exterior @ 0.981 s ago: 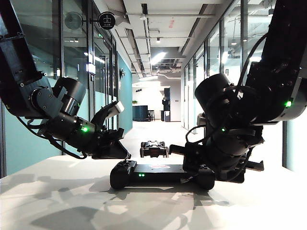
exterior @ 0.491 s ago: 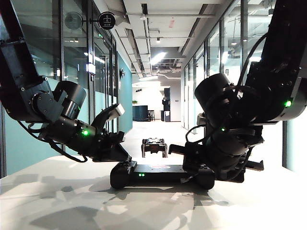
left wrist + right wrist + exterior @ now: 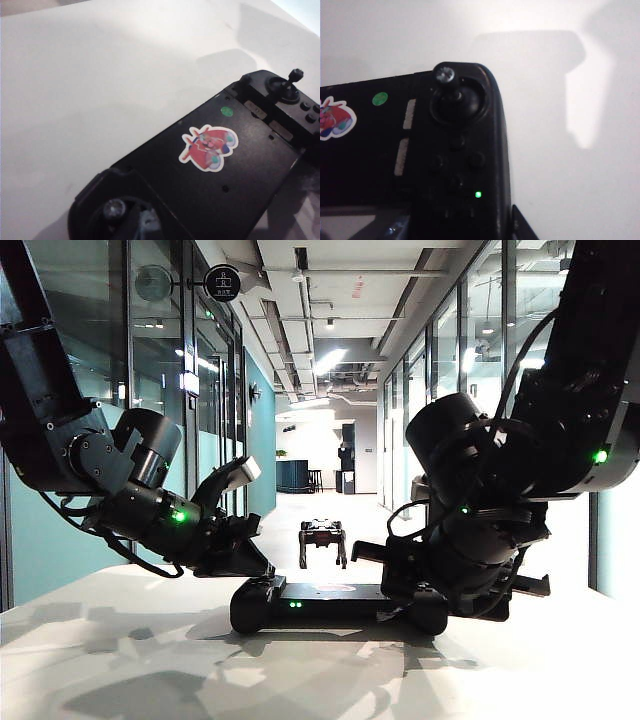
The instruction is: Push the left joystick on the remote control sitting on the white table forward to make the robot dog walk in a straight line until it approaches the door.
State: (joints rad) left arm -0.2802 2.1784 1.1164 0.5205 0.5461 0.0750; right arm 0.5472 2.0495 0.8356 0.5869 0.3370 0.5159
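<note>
The black remote control (image 3: 335,604) lies on the white table (image 3: 120,660). My left gripper (image 3: 262,566) comes down on its left end, shut, and its tip (image 3: 143,224) rests against the left joystick (image 3: 115,209). My right gripper (image 3: 415,592) is half open on the controller's right end, with one finger (image 3: 522,226) against the outer edge. The right joystick (image 3: 445,76) stands free. The robot dog (image 3: 322,540) stands on its legs on the corridor floor beyond the table, between the two arms. The controller (image 3: 220,165) carries a red sticker (image 3: 209,147).
Glass walls line both sides of the corridor. Dark furniture (image 3: 346,455) stands at its far end; I cannot tell which door is meant. Both arms hang low over the table's far half.
The robot dog has risen on its legs and moved away down the corridor, looking smaller. My left gripper has dipped slightly onto the controller's left end. The right arm has not moved.
</note>
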